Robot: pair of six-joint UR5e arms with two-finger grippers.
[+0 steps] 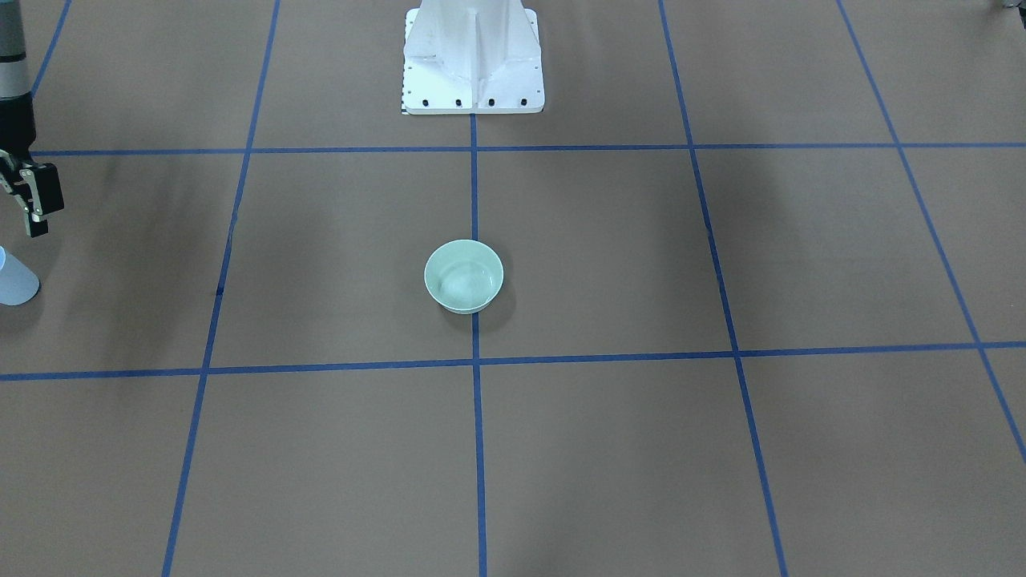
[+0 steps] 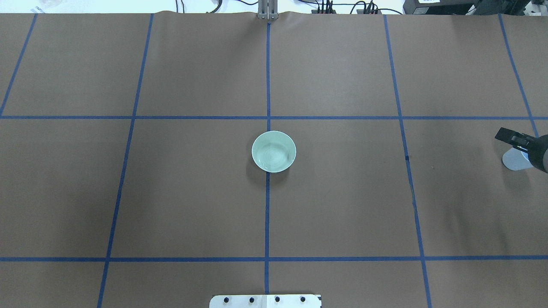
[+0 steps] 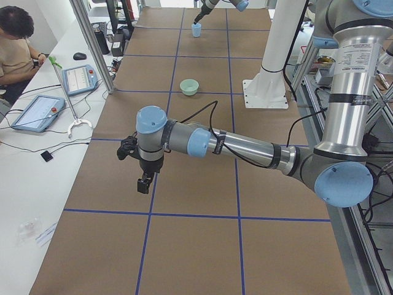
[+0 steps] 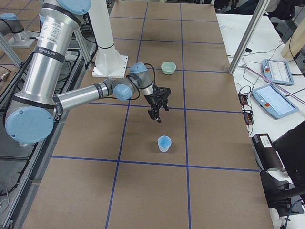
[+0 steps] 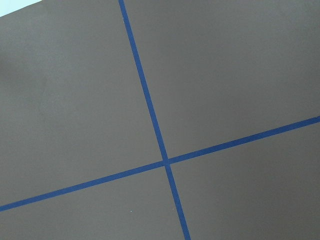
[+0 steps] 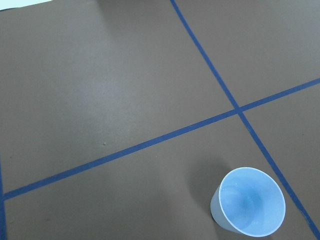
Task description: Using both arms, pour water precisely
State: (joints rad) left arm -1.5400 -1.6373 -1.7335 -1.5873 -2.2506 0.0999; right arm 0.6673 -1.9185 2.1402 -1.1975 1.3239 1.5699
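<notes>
At the middle of the brown paper-covered tabletop [image 2: 192, 192], a small round pale-green bowl [image 2: 273, 151] is standing upright, right on top of one of the dark-blue tape lines [image 2: 266, 214] that are dividing the surface into squares. This bowl is looking empty. Behind the bowl, on the robot's side, the white bolted pedestal [image 1: 473, 72] is standing on the tabletop.

Well apart from the bowl, toward the robot's right end of the tabletop, a small pale-blue tapered cup [image 4: 164, 143] is standing upright with its mouth facing up. Whether it is holding any water, I cannot tell. The silver-grey tubular right arm [image 4: 81, 98] with pale-blue joint caps is reaching out low over the tabletop. Its black two-finger right hand [image 4: 156, 112] is hanging in the air near the cup, on the bowl's side of it, and is not touching it. Its fingers are looking spread apart and are pinching nothing.

The left arm [image 3: 245, 147], of the same kind, is stretching over the opposite end of the tabletop, well apart from bowl and cup. The black left hand [image 3: 142, 182] is pointing down above the tabletop, beside a tape line. It is appearing only in the side view, so I cannot tell if its fingers are spread or pressed together. The left wrist camera is seeing the brown tabletop with two tape lines crossing.
</notes>
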